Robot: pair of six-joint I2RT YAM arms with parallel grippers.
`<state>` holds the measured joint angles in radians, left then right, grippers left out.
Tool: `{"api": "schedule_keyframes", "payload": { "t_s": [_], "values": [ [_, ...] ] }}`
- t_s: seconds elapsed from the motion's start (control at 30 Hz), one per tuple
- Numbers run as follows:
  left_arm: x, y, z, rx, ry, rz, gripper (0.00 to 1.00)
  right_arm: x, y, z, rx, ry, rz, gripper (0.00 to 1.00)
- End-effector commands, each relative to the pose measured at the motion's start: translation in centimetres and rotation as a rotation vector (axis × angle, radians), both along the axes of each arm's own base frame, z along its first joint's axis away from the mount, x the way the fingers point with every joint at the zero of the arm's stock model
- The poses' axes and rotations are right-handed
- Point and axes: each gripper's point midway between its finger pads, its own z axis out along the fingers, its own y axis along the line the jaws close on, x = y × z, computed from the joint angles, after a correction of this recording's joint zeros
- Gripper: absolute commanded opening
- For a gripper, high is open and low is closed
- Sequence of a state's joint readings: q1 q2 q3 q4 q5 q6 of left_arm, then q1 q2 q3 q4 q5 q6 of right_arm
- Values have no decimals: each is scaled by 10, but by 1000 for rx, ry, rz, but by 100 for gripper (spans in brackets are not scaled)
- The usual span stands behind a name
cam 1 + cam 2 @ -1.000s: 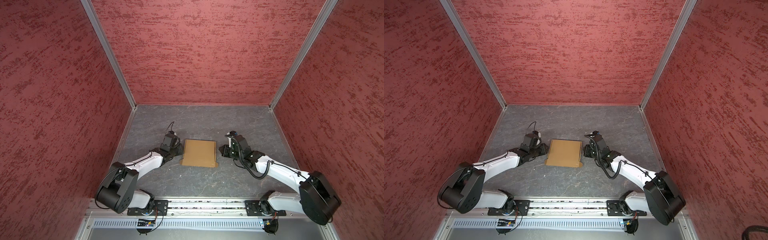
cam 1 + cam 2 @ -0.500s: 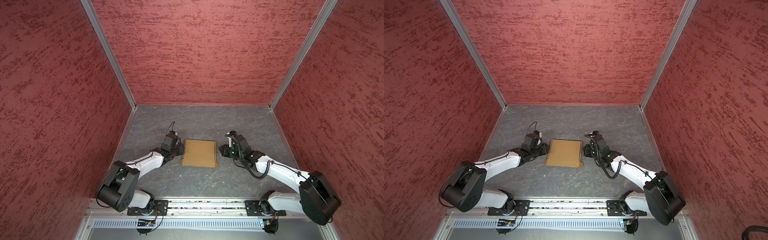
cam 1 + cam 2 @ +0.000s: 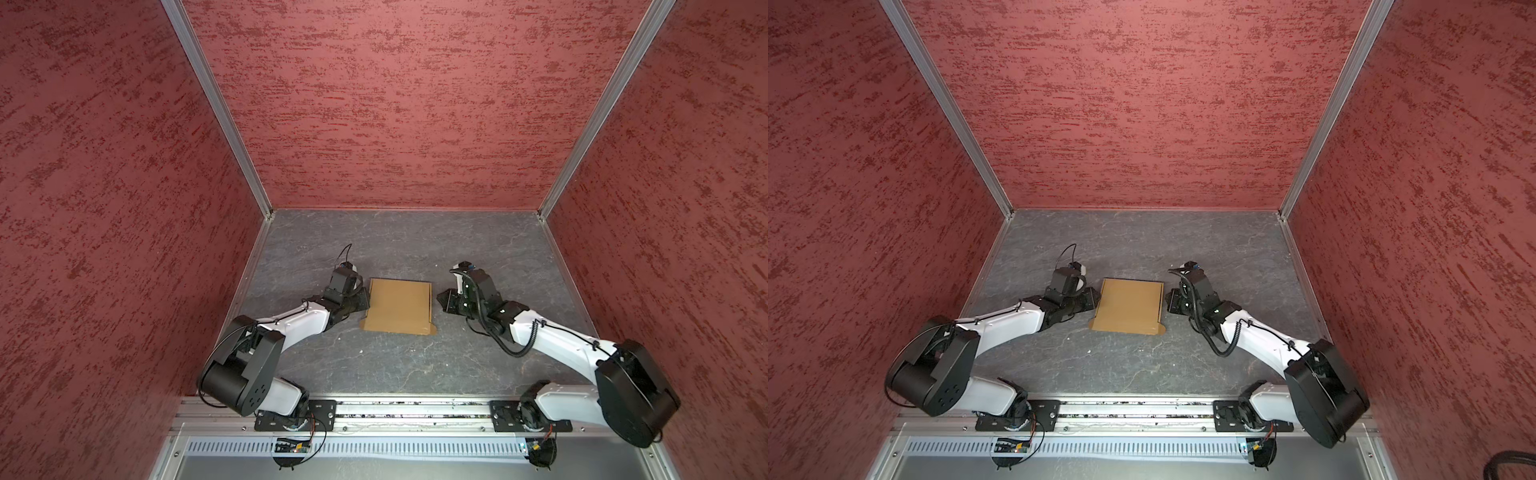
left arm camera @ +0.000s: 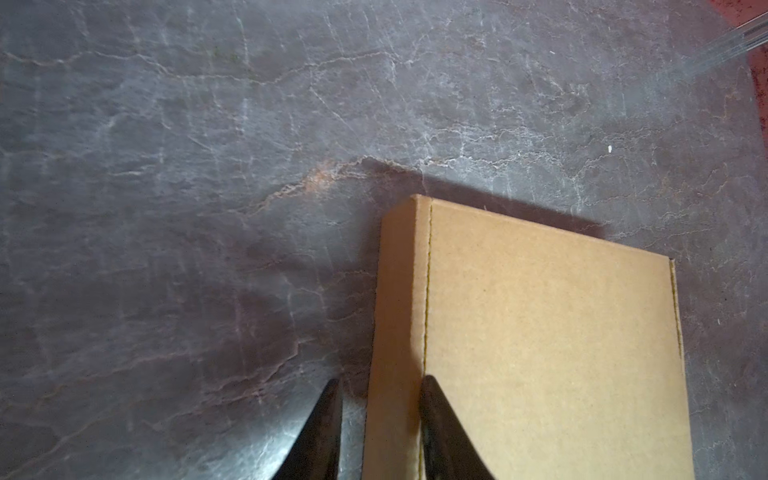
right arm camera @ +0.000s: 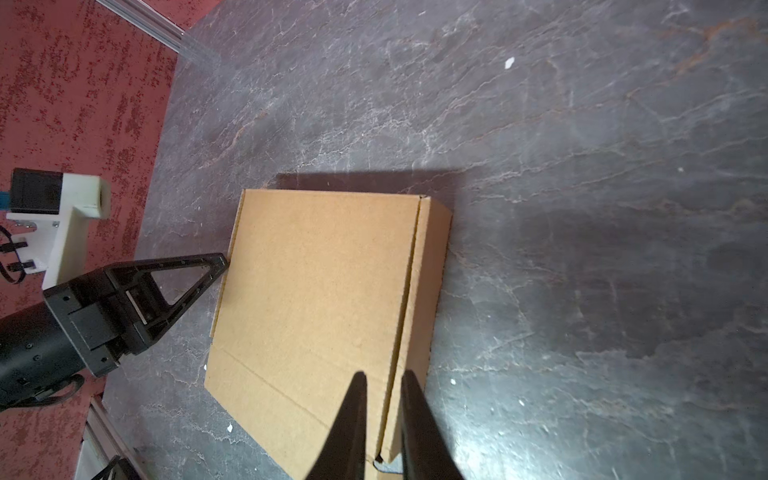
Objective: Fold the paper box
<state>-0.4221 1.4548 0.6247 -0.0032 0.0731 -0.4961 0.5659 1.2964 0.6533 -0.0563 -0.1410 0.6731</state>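
Left wrist view: box [image 4: 540, 353] appears closed; left gripper [image 4: 382, 380] part-open astride its side wall [image 4: 397, 299], right gripper [image 5: 384, 374] narrow, empty; your next move, likely, squeezes that wall square.

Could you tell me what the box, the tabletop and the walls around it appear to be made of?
The box: tan cardboard, matte and unprinted, with pressed creases and a fibrous grain. The tabletop: dark grey, veined like slate, slightly glossy; possibly a printed sheet. The walls: red and rough-streaked, maybe textured plaster or panel.
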Motion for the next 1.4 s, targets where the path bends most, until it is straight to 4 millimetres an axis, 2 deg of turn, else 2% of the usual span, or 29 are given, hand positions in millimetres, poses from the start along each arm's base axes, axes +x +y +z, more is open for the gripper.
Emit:
{"api": "schedule_keyframes", "payload": {
  "t_s": [0.0, 0.23, 0.5, 0.67, 1.0, 1.23, 1.27, 1.37],
  "values": [
    [3, -2, 0, 11, -9, -15, 31, 5, -1, 1, 9, -12, -4, 20],
    [2, 0, -7, 25, -4, -9, 27, 5, -2, 3, 20, -12, -14, 27],
    [-1, 7, -14, 29, 3, 4, 26, 2, 4, 5, 82, -1, -1, 50],
    [-2, 10, -17, 31, 6, 11, 25, 3, 10, 0, 121, 23, -1, 59],
    [-5, 17, -22, 27, 11, 23, 24, 4, 23, -17, 186, 83, 6, 66],
    [-6, 20, -25, 25, 15, 27, 23, 6, 28, -20, 222, 96, 4, 70],
    [-6, 20, -26, 25, 16, 28, 23, 6, 28, -28, 218, 117, 1, 70],
    [-6, 21, -28, 27, 21, 29, 23, 7, 31, -34, 224, 138, 0, 70]
  ]
}}
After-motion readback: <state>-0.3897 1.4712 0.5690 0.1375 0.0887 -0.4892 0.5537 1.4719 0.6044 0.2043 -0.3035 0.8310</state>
